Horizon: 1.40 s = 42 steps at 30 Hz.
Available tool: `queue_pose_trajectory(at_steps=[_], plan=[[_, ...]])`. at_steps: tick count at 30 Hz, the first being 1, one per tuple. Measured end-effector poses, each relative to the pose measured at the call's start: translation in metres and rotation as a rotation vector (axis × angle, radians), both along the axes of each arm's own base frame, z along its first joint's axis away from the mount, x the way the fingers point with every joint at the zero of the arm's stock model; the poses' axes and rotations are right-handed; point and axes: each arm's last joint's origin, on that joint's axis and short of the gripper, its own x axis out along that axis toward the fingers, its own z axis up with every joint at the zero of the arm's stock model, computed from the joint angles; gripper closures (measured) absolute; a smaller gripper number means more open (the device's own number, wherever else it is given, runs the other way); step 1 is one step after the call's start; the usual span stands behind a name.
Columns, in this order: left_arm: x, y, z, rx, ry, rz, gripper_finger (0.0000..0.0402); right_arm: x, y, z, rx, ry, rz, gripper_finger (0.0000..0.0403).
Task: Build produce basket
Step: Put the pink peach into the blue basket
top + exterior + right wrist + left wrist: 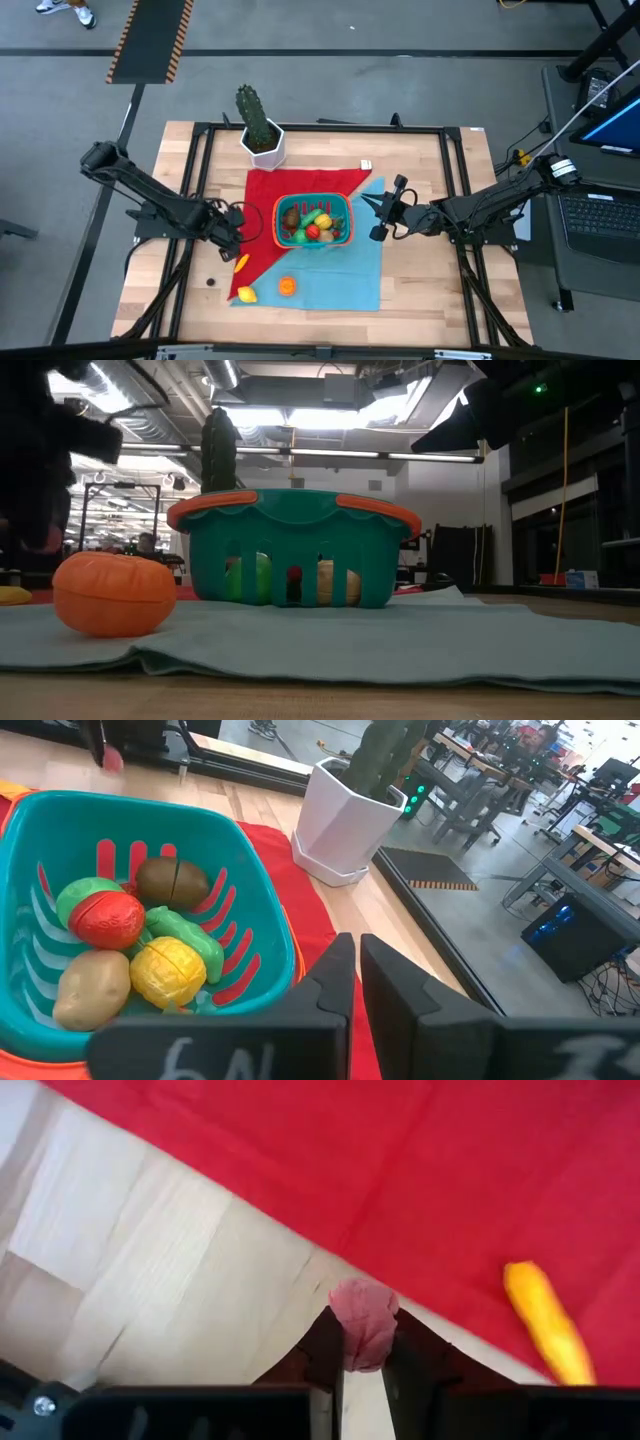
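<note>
Left gripper [365, 1355]: clamped on small pink-red produce piece [364, 1320], over bare wood beside red cloth [400, 1170] | Right gripper [358, 970]: fingers together, empty, just beside basket [345, 203] | Basket: mid-table on cloths, holding several produce pieces | Loose: yellow-orange piece [545, 1320] on red cloth, orange piece [113, 593] on blue cloth [400, 645]

Grey floor [330, 30] all around wooden table [430, 300]. Yellow-and-black striped mat [150, 40] on floor past table's far side. Someone's shoes [70, 10] at far corner. Desk with laptop [600, 225] and blue screen [615, 130] beside table. Long bright lights [300, 415] on ceiling, pipes up there too. More desks and chairs [480, 790] farther back in room.
</note>
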Motion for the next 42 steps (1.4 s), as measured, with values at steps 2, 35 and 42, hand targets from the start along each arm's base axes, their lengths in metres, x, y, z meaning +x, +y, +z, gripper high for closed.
queue_pose_trajectory(at_steps=[2,35,42], plan=[[-0.004,-0.001,0.007,0.000,-0.049,0.010,0.0357,0.000,0.000,0.000,0.000,0.000,0.000,0.0377],[0.000,-0.036,0.015,0.256,-1.003,-0.235,0.0360,-0.001,0.003,-0.001,0.214,-0.040,0.216,0.0377],[0.021,-0.025,0.018,0.293,-1.025,-0.287,0.0364,-0.003,-0.002,0.000,0.153,-0.067,0.054,0.0377]])
